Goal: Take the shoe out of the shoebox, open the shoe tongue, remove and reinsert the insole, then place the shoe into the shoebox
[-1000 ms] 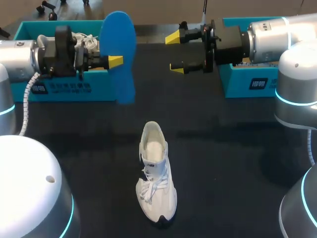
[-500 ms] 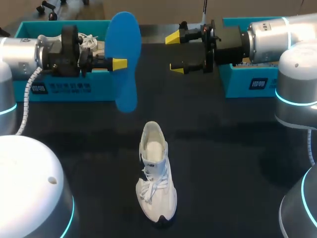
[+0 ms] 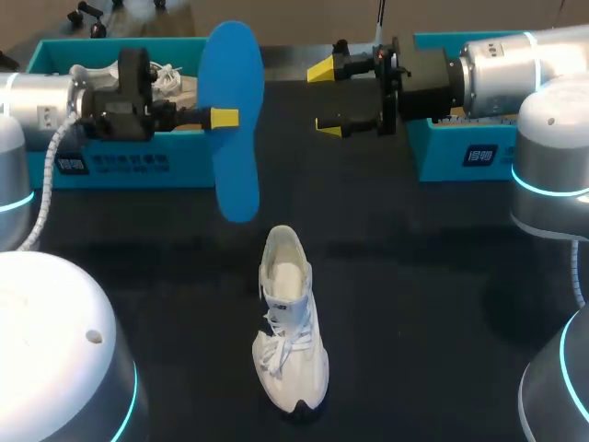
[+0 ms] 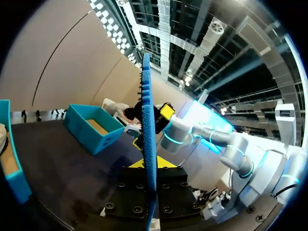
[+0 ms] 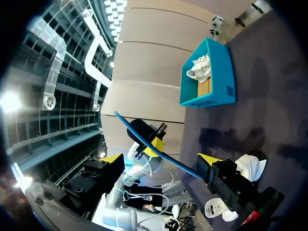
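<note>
— Where is the insole?

— Up in the air, off the bench [image 3: 414, 276]. The blue insole [image 3: 230, 120] stands on end with its flat face toward the head camera. The left hand [image 3: 221, 118] is clamped on it near its middle. In the left wrist view it shows edge-on, with a yellow fingertip on either side.

— And the shoe?

— The white shoe [image 3: 290, 331] sits upright on its sole near the middle of the bench. Its toe points toward the robot and its heel toward the boxes, and the laces lie loose over the tongue. Neither hand touches it.

— What is the right hand doing?

— The right hand [image 3: 329, 97] hangs in front of the right shoebox [image 3: 460, 157], with its fingers pointing toward the left arm. They are spread wide and hold nothing. There is a clear gap between them and the insole.

— Anything in the boxes?

— The left shoebox [image 3: 120, 166] stands at the far left of the bench, behind the left arm. A second shoe [image 3: 170, 78], white with laces, lies inside it. I cannot tell what is inside the right one.
</note>
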{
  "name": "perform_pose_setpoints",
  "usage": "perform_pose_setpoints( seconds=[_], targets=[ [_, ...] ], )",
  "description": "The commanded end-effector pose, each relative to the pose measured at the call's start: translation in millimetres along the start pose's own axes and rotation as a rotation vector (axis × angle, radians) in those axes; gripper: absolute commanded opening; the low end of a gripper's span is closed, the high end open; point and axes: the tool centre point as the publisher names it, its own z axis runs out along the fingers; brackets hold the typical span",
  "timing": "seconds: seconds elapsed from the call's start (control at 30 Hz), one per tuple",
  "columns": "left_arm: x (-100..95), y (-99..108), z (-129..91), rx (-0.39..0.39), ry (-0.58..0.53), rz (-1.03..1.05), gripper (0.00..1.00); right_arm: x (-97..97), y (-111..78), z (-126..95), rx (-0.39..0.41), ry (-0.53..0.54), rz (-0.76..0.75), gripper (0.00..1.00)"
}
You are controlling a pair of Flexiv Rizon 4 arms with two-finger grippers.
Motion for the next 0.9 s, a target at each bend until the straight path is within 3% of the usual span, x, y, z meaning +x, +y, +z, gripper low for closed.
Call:
perform_pose_setpoints(
  seconds=[0.03, 0.43, 0.9],
  targets=[
    [-12.6, -1, 7, -0.083, 0.151, -0.490, 0.00, 1.1, -0.5, 1, -0.001, -0.006, 0.001, 1.00],
    [-26.7, 13, 11, -0.068, 0.248, -0.764, 0.00, 1.1, -0.5, 1, -0.001, -0.006, 0.001, 1.00],
    [-35.9, 22, 22, -0.006, 0.179, -0.870, 0.00, 2.4, -0.1, 1, 0.003, -0.020, -0.003, 1.00]
  ],
)
